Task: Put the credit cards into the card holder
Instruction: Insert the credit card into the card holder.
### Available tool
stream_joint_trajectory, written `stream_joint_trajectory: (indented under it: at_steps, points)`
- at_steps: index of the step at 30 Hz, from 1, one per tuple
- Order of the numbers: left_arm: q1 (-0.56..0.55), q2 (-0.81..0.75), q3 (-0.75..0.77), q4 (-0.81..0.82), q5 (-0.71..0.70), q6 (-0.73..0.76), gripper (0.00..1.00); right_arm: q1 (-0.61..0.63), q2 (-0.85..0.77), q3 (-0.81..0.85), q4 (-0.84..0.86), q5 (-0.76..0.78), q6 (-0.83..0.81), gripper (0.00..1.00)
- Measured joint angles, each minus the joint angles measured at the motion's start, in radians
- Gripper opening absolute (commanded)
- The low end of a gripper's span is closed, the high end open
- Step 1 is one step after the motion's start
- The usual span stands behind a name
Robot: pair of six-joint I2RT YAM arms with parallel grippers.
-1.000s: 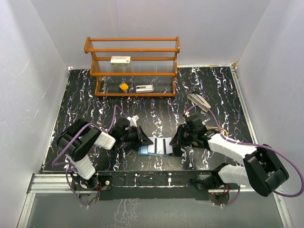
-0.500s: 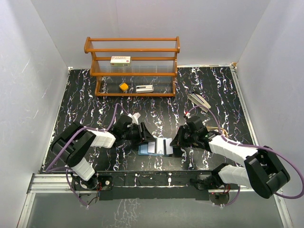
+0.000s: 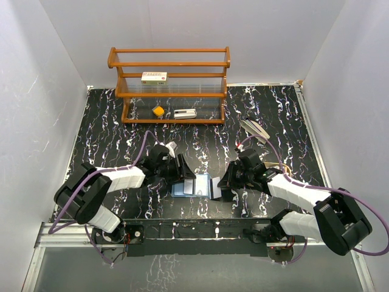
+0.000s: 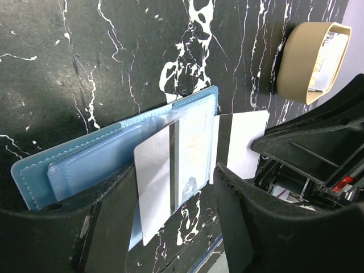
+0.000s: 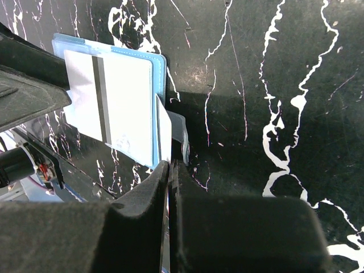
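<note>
The blue card holder [image 3: 181,188] [image 4: 85,162] lies open on the black marbled table between the two arms. A silvery credit card [image 4: 156,182] [image 5: 108,102] with a dark stripe lies on its lighter inside, and its lower end sticks out past the holder's edge. My left gripper [image 3: 182,173] [image 4: 176,187] is open, one finger on each side of that card without touching it. A second white card [image 4: 242,142] with a black stripe rises tilted at the holder's right edge. My right gripper [image 3: 220,185] [image 5: 170,166] is shut on this card's corner.
A tan oval tray [image 3: 255,129] [image 4: 301,62] with more cards in it sits behind the right gripper. A wooden rack [image 3: 169,85] at the back carries a white box [image 3: 154,77], a small yellow item [image 3: 158,111] and a white object [image 3: 185,113]. White walls enclose the table.
My left gripper has opened and let go of the silvery card, which now rests on the holder. The left gripper moved only slightly. The holder slid slightly left. The right gripper stayed shut.
</note>
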Motion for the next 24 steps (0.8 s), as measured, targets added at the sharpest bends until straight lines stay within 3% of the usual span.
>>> stream_joint_trajectory:
  at_steps: [14,24]
  points:
    - [0.001,-0.028,0.127,-0.277,-0.146,0.100,0.57,0.000,0.000,-0.010,0.001,-0.003,0.001,0.00]
    - [0.001,-0.038,0.143,-0.334,-0.172,0.109,0.59,0.000,0.007,-0.011,0.015,-0.005,0.012,0.00]
